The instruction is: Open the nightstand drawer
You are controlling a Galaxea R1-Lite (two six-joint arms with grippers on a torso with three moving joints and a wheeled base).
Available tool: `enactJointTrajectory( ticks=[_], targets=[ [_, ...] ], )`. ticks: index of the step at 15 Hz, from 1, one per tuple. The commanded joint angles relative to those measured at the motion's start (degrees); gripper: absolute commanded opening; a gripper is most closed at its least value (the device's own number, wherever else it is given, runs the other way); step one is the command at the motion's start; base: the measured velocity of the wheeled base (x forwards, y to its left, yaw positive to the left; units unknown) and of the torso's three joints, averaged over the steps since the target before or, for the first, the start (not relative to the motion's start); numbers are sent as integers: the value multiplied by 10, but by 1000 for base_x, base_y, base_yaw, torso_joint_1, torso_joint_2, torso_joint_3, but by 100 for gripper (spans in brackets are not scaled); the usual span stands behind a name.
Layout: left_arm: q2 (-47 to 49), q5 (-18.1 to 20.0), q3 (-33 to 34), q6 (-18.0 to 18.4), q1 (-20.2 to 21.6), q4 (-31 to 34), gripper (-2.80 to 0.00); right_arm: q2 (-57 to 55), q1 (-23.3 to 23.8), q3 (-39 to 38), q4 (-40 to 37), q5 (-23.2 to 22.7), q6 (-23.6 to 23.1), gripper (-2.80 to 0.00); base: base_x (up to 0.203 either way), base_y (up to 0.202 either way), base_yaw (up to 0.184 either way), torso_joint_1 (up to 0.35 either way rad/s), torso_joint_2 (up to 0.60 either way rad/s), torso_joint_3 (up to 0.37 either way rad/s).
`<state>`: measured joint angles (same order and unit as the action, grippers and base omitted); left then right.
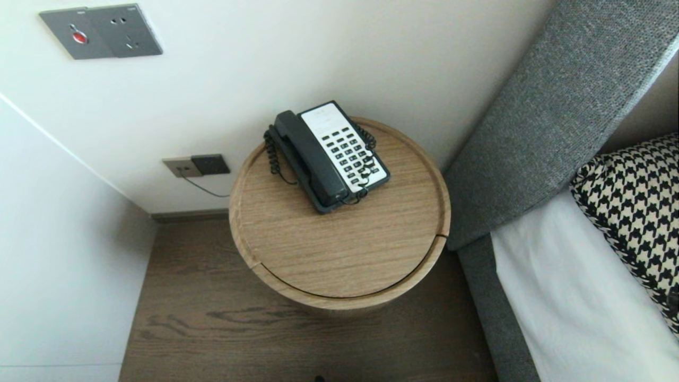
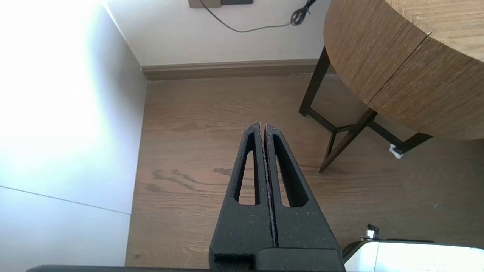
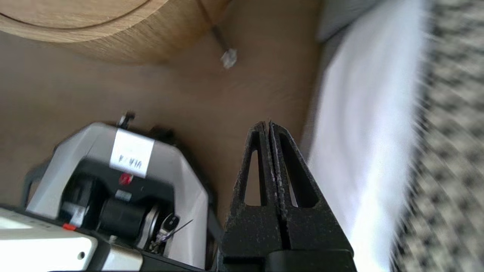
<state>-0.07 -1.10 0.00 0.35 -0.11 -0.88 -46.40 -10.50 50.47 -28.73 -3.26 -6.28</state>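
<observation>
- head view: a black telephone with a white keypad (image 1: pixel 339 154) is sitting at the back of a round oak bedside table (image 1: pixel 345 254), its long axis slanting from the wall toward the grey upholstered bed (image 1: pixel 557 132).
- left wrist view: the left gripper (image 2: pixel 263 125) is hanging shut, empty, above brown wood floor (image 2: pixel 189 113) left of the table.
- right wrist view: the right gripper (image 3: pixel 269 124) is hanging shut, empty, low between table and white sheet (image 3: pixel 363 132).

Round wooden table (image 1: pixel 339 254) (telephone (image 1: pixel 339 151) atop)

Left end effector (image 2: pixel 263 125): matte black, grainy, twin long slots. Right end effector (image 3: pixel 269 124): same build. Wheeled base (image 3: pixel 177 170): silver-grey shell, white label (image 3: pixel 131 153), red button (image 3: pixel 125 179).
</observation>
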Motion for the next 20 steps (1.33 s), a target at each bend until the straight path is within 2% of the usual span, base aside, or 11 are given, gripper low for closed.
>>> enactJointTrajectory(
  ticks=[1, 6, 8, 11, 16, 20],
  targets=[
    [1, 0, 0, 0, 0, 0, -280, -146, -24, 23, 21, -2, 1, -280, 0, 0, 0, 0, 0, 0],
    [1, 0, 0, 0, -1, 0, -280, -307, -117, 46, 130, 4, 24, -280, 0, 0, 0, 0, 0, 0],
    [1, 0, 0, 0, 0, 0, -280, -344, -148, 78, 151, 14, 27, -280, 0, 0, 0, 0, 0, 0],
    [1, 0, 0, 0, 0, 0, -280, -398, -171, 126, 156, 26, 27, -280, 0, 0, 0, 0, 0, 0],
    [1, 0, 0, 0, 0, 0, -280, -471, -177, 149, 176, 30, 26, -280, 0, 0, 0, 0, 0, 0],
    [1, 0, 0, 0, 0, 0, -280, -482, -188, 164, 180, 31, 25, -280, 0, 0, 0, 0, 0, 0]
  ],
)
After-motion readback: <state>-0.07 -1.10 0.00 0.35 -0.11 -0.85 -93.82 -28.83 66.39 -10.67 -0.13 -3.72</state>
